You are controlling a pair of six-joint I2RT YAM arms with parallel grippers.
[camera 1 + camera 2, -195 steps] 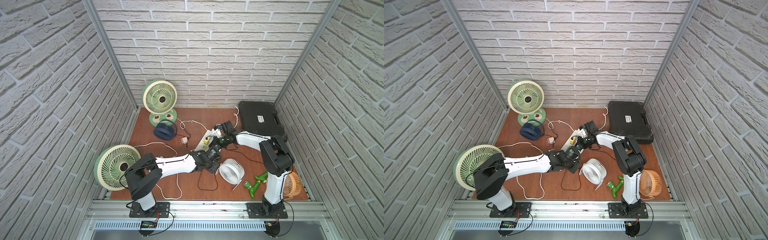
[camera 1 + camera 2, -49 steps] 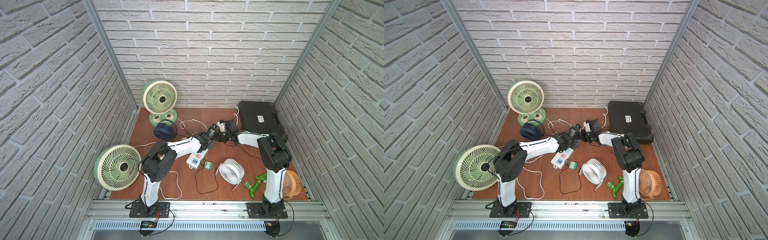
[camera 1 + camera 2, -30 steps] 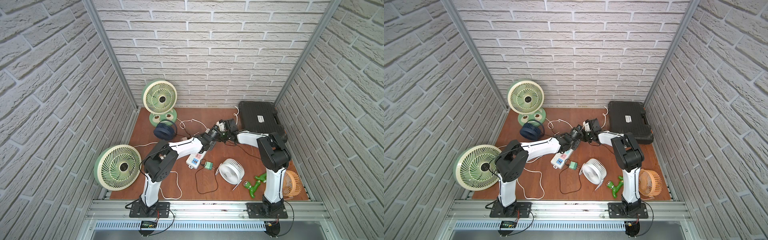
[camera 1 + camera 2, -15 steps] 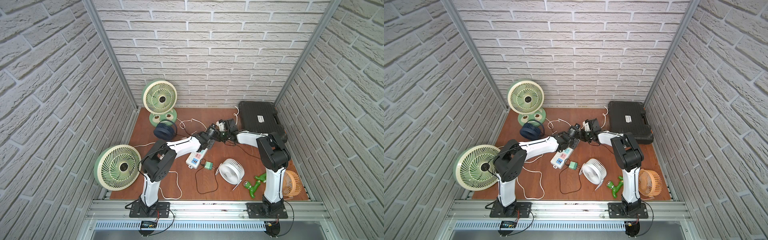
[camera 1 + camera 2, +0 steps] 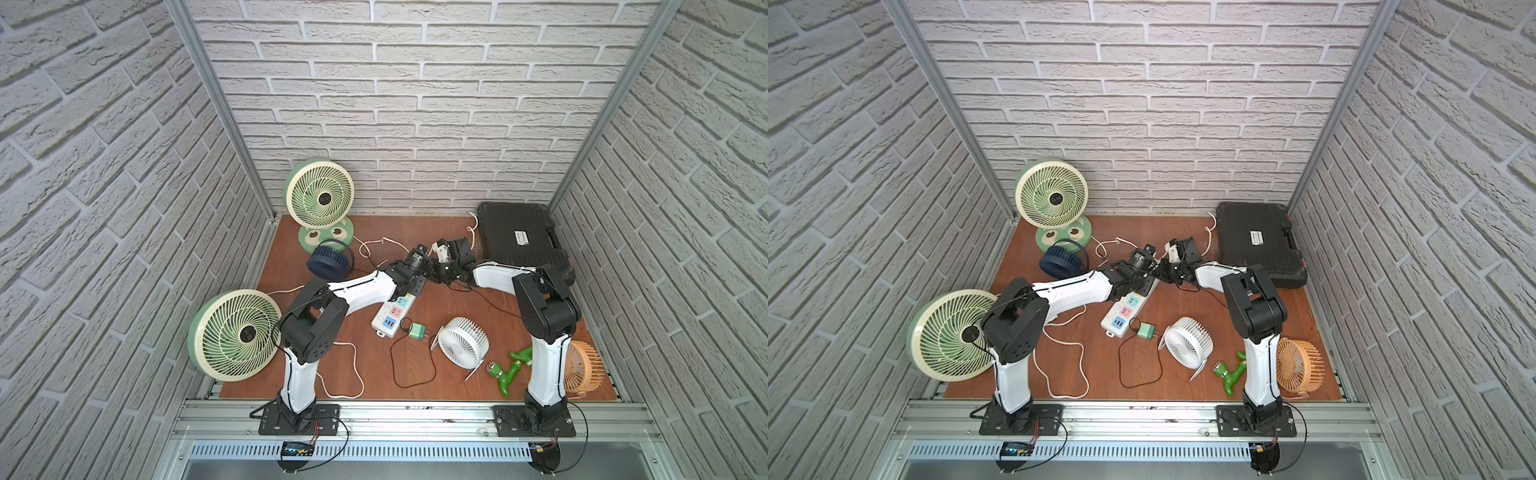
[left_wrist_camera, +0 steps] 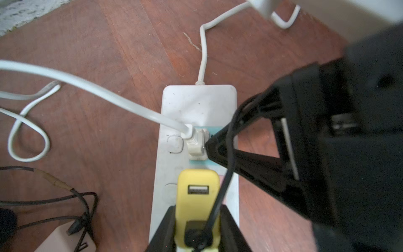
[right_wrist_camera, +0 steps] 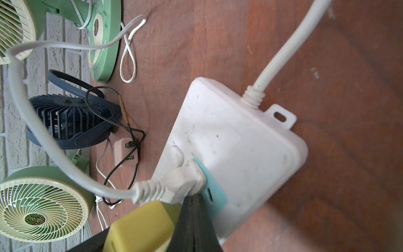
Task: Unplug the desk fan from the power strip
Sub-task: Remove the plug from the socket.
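The power strip (image 5: pixel 397 309) (image 5: pixel 1123 311) lies slantwise mid-table. Its far end shows bare and white in the left wrist view (image 6: pixel 196 102) and the right wrist view (image 7: pixel 229 135). A yellow USB adapter (image 6: pixel 197 181) (image 7: pixel 139 224) with a black cable stands plugged in it, and my left gripper (image 6: pixel 197 215) (image 5: pixel 422 277) is shut on its sides. In the blue socket sits a white plug (image 6: pixel 196 144) (image 7: pixel 181 183). Its white cord loops off toward the green desk fan (image 5: pixel 319 198) at the back wall. My right gripper (image 7: pixel 194 198) (image 6: pixel 209 146) is shut, tips pressed beside that plug.
A green adapter (image 5: pixel 417 332) with a black cable lies loose by the white fan (image 5: pixel 463 343). A navy fan (image 5: pixel 328 261) and a pink adapter (image 7: pixel 126 152) sit left of the strip. A big green fan (image 5: pixel 235 334) stands front left, with a black case (image 5: pixel 519 239) back right and an orange fan (image 5: pixel 582 368) front right.
Several seconds ago my left arm was at the strip's near end; it has since swung to the far end. Over the last second my left arm has shifted slightly back and left; the right has not visibly moved.
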